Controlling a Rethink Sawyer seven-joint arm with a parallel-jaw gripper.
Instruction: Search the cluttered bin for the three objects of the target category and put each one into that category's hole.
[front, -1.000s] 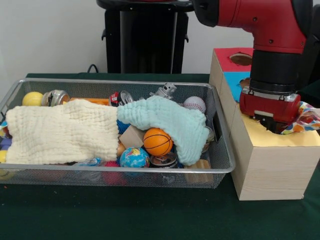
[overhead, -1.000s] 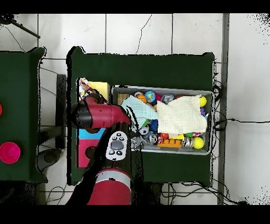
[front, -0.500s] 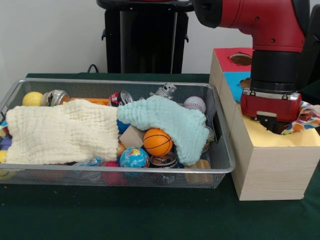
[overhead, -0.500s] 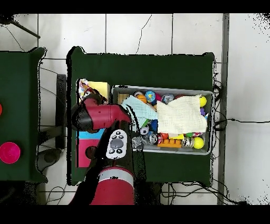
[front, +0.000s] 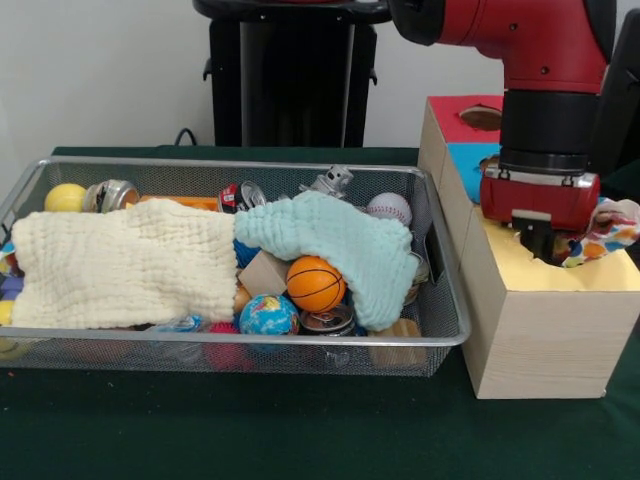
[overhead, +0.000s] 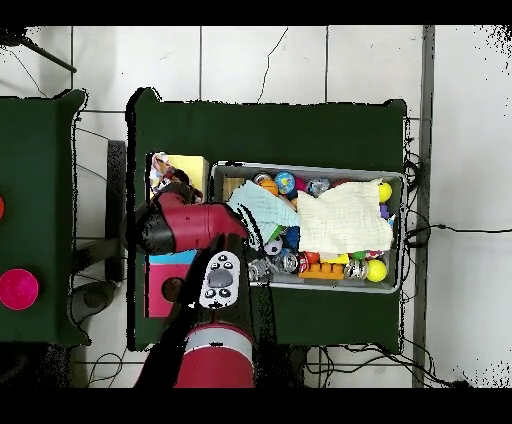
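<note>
Two cloths (front: 130, 262) in bin (front: 445, 300)

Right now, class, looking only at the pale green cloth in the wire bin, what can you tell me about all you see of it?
The pale green cloth is soft, crinkle-textured fabric, rumpled and unfolded. It lies in the wire bin toward the end nearest the wooden box, draped over the clutter. Its edge meets the cream cloth beside it. It hangs over the orange basketball and reaches down beside a can. A baseball shows behind it. The claw is not touching it.
</note>
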